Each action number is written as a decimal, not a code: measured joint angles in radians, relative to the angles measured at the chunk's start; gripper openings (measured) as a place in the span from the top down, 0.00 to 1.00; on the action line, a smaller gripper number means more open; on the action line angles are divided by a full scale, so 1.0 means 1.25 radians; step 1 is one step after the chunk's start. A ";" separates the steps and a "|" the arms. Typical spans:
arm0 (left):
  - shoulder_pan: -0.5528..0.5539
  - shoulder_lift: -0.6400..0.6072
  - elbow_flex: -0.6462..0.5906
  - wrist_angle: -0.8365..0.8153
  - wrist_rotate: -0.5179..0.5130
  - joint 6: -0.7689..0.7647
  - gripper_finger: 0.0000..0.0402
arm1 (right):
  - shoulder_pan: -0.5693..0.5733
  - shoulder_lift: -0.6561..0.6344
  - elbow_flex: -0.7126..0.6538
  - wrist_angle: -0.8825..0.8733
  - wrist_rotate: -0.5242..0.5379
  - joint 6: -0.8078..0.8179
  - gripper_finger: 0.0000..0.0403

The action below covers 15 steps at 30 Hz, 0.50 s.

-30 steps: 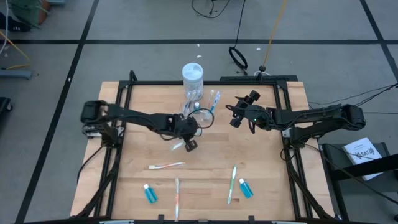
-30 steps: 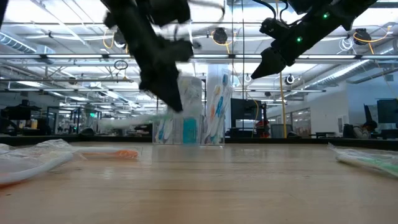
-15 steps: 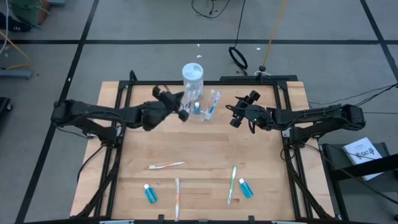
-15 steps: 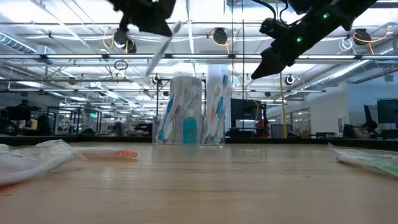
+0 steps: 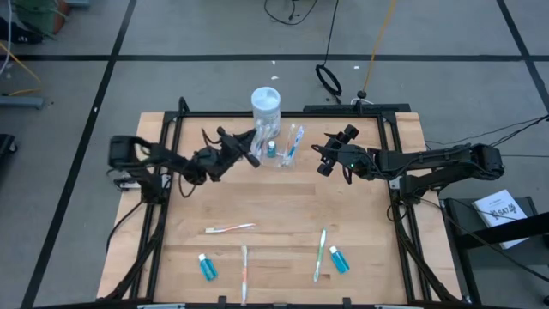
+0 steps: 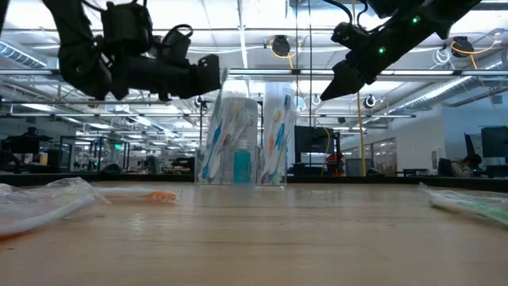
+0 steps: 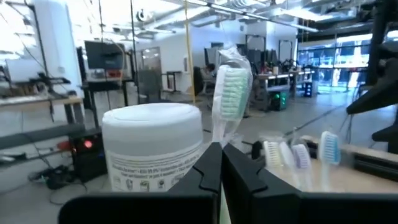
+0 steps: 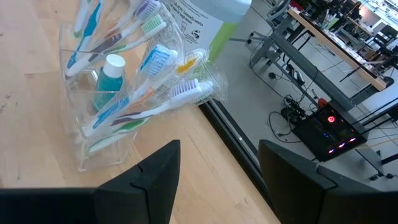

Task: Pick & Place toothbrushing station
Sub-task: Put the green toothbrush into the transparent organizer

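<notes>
The toothbrushing station (image 5: 281, 142) is a clear plastic holder at the table's far middle, filled with several toothbrushes and a small blue bottle; it also shows in the right wrist view (image 8: 118, 93) and the low view (image 6: 274, 135). A white lidded jar (image 5: 265, 103) stands just behind it. My left gripper (image 5: 247, 148) hovers left of the station and is shut on a clear-wrapped toothbrush (image 7: 231, 93) with green bristles. My right gripper (image 5: 329, 158) hangs open to the right of the station, with nothing between its fingers (image 8: 158, 177). My left gripper pinches the wrapped toothbrush between its two shut fingers, just below the neck (image 7: 217, 135). The fingers are about level and point toward the station and jar. The bristle head sticks out past the fingertips and tilts upward. The brush is lifted clear of the table.
Loose toothbrushes (image 5: 230, 228) (image 5: 244, 275) (image 5: 320, 253) and two small blue bottles (image 5: 207, 267) (image 5: 338, 259) lie on the near half of the wooden table (image 5: 283, 206). A black frame (image 5: 257, 115) runs around the table's edges.
My left gripper has risen from the table's middle with the wrapped toothbrush and gone toward the far edge, up to the jar and station. It has tipped from pointing down to about level. The toothbrush has been lifted clear of the table.
</notes>
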 joint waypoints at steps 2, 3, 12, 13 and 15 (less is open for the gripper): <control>0.004 0.046 0.008 0.053 0.010 0.017 0.98 | 0.000 0.000 0.000 0.000 0.000 -0.001 0.48; 0.004 0.065 0.012 0.065 0.017 0.019 0.99 | 0.000 0.000 0.000 0.000 0.000 -0.001 0.48; 0.001 0.126 0.024 -0.022 0.021 0.022 0.96 | 0.000 0.000 0.000 0.000 0.000 -0.002 0.48; 0.000 0.125 0.024 -0.046 0.021 0.022 0.96 | 0.000 0.000 0.000 0.000 0.000 -0.002 0.48; -0.003 0.121 0.024 -0.087 0.017 0.023 0.95 | 0.000 0.000 0.000 0.000 0.000 -0.001 0.48</control>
